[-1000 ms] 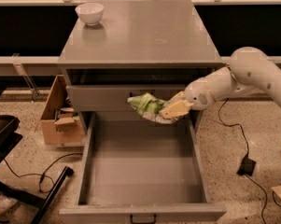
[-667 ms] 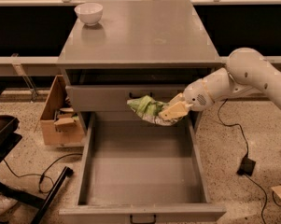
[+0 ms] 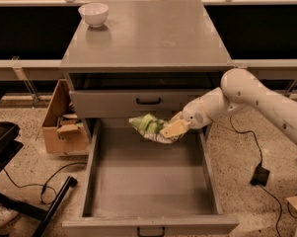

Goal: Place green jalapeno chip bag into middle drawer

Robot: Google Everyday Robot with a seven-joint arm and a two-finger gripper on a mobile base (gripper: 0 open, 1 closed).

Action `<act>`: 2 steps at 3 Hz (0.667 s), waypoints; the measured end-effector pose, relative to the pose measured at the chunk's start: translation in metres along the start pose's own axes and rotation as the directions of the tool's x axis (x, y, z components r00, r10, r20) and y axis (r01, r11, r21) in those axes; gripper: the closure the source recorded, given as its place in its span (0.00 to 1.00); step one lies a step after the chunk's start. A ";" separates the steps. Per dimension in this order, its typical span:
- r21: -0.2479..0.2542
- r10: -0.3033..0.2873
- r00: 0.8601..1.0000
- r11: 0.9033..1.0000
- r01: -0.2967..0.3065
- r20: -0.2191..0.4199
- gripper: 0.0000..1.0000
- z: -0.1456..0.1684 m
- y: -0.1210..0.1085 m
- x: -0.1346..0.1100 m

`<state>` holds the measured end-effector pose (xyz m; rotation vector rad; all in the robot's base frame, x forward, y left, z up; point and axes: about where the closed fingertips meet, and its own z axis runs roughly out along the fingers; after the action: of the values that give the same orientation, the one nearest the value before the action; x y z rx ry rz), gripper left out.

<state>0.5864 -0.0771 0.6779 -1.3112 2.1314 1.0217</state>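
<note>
The green jalapeno chip bag (image 3: 149,126) is a crumpled light-green foil bag held in the air over the back of the open middle drawer (image 3: 150,181). My gripper (image 3: 171,129) is shut on the bag's right end, its tan fingers (image 3: 173,128) clamped on the foil. The white arm reaches in from the right. The drawer is pulled far out, a deep grey tray with long side walls and a black handle at its front edge. Its floor is bare.
A shallower grey drawer (image 3: 143,102) with a black handle sits shut above. A white bowl (image 3: 93,14) stands at the cabinet top's back left. A cardboard box (image 3: 64,125) lies left of the cabinet. Cables and a black chair base lie on the floor.
The gripper and bag have moved down toward the open drawer; the scene is otherwise unchanged.
</note>
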 end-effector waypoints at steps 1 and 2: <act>0.047 0.105 0.990 0.994 -0.101 -0.093 1.00 0.062 -0.050 0.086; 0.068 0.163 0.977 0.986 -0.155 -0.134 1.00 0.086 -0.070 0.137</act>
<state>0.5849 -0.1073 0.5045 -1.2333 2.3855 0.9466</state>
